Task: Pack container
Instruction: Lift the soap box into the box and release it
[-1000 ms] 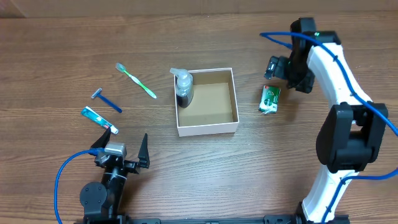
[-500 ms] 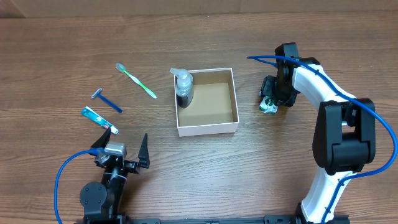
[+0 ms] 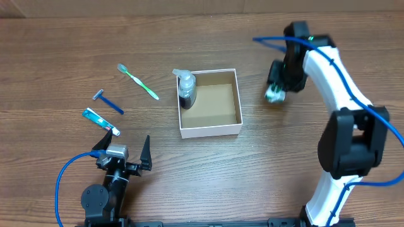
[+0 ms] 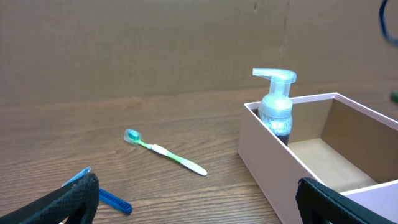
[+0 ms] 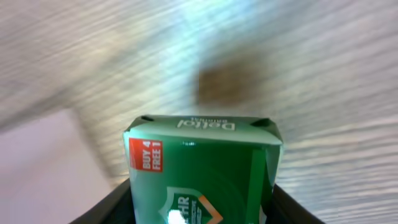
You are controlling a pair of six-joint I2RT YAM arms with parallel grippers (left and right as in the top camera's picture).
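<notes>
Right pincer (image 3: pixel 276 94) holds packet (image 5: pixel 202 168), container (image 3: pixel 210 129) to its left.

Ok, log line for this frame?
right claw: shut on green packet, right of container | left claw: open, empty | container: pump bottle inside | loose: toothbrush, razor, toothpaste

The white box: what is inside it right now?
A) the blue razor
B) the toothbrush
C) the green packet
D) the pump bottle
D: the pump bottle stands inside the white box against its left wall, while the toothbrush and blue razor lie on the table to the left, and the green packet is held by the right gripper outside the box.
</notes>
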